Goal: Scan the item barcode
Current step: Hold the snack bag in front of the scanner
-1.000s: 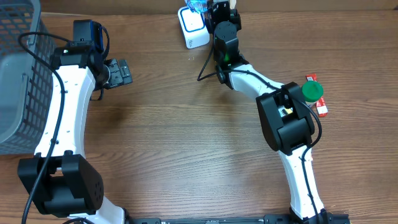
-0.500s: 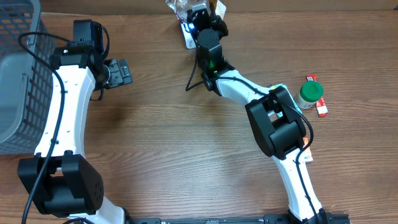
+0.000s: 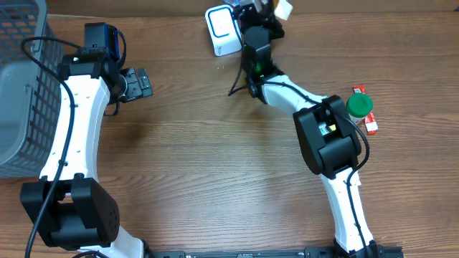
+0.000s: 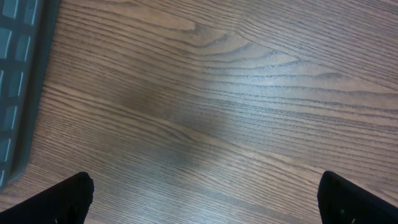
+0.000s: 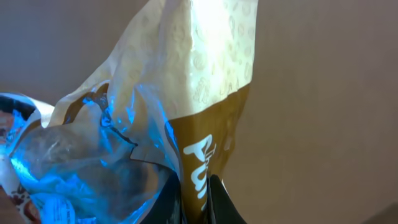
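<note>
Right gripper (image 5: 196,190) is clamped on a snack bag (image 5: 205,93), right by the white scanner (image 3: 222,30). Left gripper (image 4: 208,202) hangs wide open.

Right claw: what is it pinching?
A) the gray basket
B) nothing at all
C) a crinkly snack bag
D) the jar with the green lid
C: in the right wrist view the right claw is shut on the snack bag, while the green-lidded jar stands apart, off to the side.
</note>
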`<state>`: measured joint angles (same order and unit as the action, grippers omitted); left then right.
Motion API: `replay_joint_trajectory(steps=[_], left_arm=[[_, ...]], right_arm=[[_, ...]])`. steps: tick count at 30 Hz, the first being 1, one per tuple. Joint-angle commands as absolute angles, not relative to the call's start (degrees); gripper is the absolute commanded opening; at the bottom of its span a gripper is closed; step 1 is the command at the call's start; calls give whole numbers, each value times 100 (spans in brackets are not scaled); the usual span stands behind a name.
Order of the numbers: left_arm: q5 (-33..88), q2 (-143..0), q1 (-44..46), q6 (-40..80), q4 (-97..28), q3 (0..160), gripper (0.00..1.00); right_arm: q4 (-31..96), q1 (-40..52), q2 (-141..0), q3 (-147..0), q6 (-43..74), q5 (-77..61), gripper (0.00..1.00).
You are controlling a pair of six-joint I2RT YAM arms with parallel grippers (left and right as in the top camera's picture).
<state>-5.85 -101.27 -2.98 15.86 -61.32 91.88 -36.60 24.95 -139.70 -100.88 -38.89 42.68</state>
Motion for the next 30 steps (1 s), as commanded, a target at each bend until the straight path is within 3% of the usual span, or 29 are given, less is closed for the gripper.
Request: replay_joint_trajectory(steps=[1, 30], left_arm=[[-613, -10038, -261, 1457, -6128, 9275, 100], [-613, -10038, -261, 1457, -6125, 9275, 100]], right_arm=[[-3680, 2613, -14022, -10175, -3485, 4344, 4], [-3481, 3566, -14022, -10173, -3492, 4239, 4]])
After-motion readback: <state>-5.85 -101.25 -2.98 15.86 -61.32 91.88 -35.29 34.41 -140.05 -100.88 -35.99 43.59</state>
